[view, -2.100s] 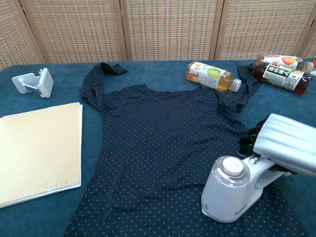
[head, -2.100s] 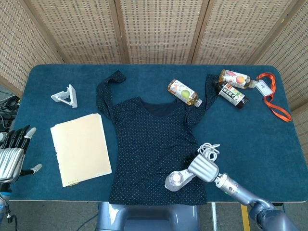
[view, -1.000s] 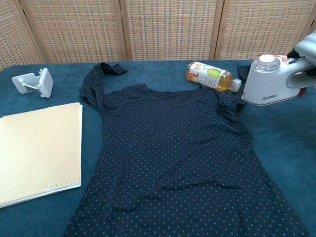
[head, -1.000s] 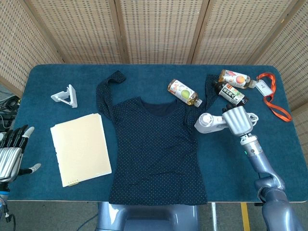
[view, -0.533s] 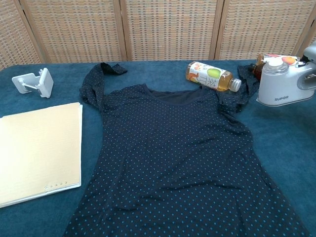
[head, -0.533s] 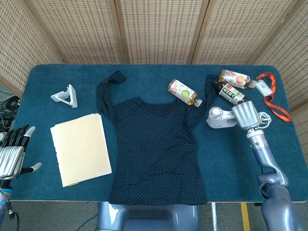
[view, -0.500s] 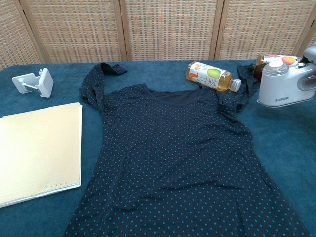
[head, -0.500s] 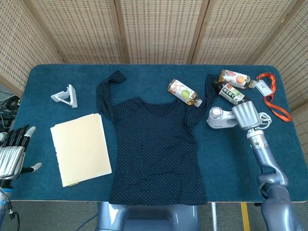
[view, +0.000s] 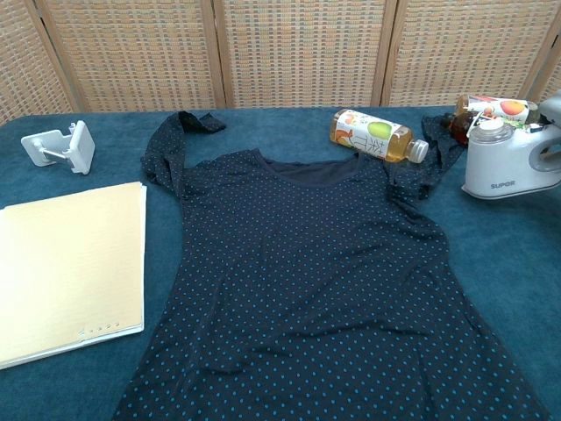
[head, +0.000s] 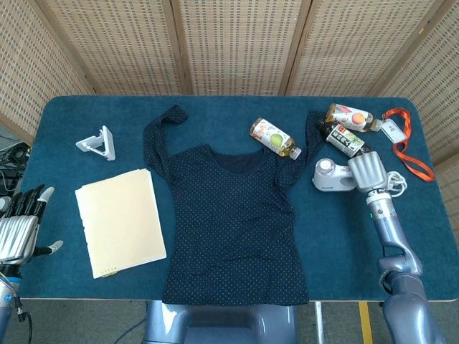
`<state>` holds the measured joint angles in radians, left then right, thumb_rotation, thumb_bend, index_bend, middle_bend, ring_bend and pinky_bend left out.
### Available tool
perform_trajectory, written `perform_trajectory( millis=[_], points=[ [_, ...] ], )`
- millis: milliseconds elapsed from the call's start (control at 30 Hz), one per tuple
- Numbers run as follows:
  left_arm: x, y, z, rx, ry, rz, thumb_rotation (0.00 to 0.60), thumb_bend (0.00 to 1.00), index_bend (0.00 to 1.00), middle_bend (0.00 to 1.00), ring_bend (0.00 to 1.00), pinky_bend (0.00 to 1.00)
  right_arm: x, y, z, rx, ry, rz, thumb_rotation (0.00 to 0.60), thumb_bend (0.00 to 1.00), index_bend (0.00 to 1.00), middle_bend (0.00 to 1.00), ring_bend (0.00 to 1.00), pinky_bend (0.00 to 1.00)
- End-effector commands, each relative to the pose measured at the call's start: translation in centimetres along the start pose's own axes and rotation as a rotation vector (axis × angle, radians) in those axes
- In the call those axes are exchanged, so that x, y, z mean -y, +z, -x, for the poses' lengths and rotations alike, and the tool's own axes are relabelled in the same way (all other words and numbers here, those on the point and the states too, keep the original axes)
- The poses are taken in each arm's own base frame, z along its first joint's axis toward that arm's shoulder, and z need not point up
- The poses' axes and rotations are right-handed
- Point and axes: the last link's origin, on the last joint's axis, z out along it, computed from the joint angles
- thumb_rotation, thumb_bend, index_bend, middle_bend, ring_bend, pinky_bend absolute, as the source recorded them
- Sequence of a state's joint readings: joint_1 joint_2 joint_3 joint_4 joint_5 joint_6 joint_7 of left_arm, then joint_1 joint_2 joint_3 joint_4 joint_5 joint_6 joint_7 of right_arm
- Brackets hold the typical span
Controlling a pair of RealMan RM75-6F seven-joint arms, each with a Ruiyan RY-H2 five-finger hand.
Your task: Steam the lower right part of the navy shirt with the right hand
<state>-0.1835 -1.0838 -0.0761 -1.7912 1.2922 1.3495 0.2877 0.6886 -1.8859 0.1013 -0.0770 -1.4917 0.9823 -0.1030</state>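
**A:** Navy shirt [head: 229,215] first: where does it lie?

**B:** Flat on the blue worktop [head: 93,115], neck toward the wicker screens, hem at the near edge. One sleeve reaches toward the phone stand [head: 98,142]; the other runs up between the green-label bottle [head: 273,137] and the dark bottle [head: 344,140].

**A:** And the steamer?

**B:** The white garment steamer [head: 331,175] is held above the worktop just beside the shirt's right shoulder, off the fabric. The right hand [head: 368,173] has its fingers closed around the handle.

**A:** Does the chest view show that grip?

**B:** Barely. There the steamer [view: 508,162] sits at the frame edge and the hand is cut off; only the head view shows it whole, plus the coiled cord behind it.

**A:** The left hand?

**B:** Head view only: the left hand [head: 20,228] hangs off the worktop's left edge, fingers apart, holding nothing.

**A:** Anything else?

**B:** A cream folder [head: 120,221] left of the shirt, a third bottle [head: 349,116] at the far right, and an orange lanyard [head: 405,147] the chest view misses.
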Motion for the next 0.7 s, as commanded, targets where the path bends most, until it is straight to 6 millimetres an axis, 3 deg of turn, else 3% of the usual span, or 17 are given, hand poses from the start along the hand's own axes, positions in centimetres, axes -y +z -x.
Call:
perform_trajectory(
  millis=[33, 100, 167, 367, 533, 700],
  points=[
    [0.0, 0.0, 0.0, -0.002, 0.001, 0.0, 0.6, 0.0, 0.0, 0.0, 0.0, 0.0, -0.1, 0.0, 0.5, 0.037, 0.031, 0.022, 0.6, 0.73, 0.49, 0.36, 0.43, 0.55],
    [-0.1, -0.1, 0.0, -0.002, -0.001, 0.0, 0.6, 0.0, 0.0, 0.0, 0.0, 0.0, -0.2, -0.1, 0.9, 0.062, 0.044, 0.032, 0.6, 0.61, 0.36, 0.25, 0.31, 0.39],
    [-0.1, -0.1, 0.0, -0.001, 0.001, 0.003, 0.6, 0.0, 0.0, 0.0, 0.0, 0.0, -0.1, -0.2, 1.0, 0.061, 0.062, 0.033, 0.6, 0.53, 0.3, 0.2, 0.24, 0.3],
    [-0.7, -0.3, 0.0, -0.004, 0.007, 0.033, 0.6, 0.0, 0.0, 0.0, 0.0, 0.0, 0.0, -0.9, 1.3, 0.052, 0.09, 0.024, 0.6, 0.11, 0.1, 0.01, 0.02, 0.1],
    [-0.8, -0.7, 0.0, -0.008, 0.003, 0.046, 0.6, 0.0, 0.0, 0.0, 0.0, 0.0, -0.1, -1.3, 1.4, 0.043, 0.119, 0.048, 0.6, 0.01, 0.05, 0.0, 0.0, 0.06],
    [-0.8, -1.2, -0.3, -0.017, -0.006, 0.059, 0.6, 0.0, 0.0, 0.0, 0.0, 0.0, -0.1, -2.5, 1.4, -0.008, 0.155, 0.057, 0.6, 0.0, 0.01, 0.0, 0.0, 0.05]
  ],
)
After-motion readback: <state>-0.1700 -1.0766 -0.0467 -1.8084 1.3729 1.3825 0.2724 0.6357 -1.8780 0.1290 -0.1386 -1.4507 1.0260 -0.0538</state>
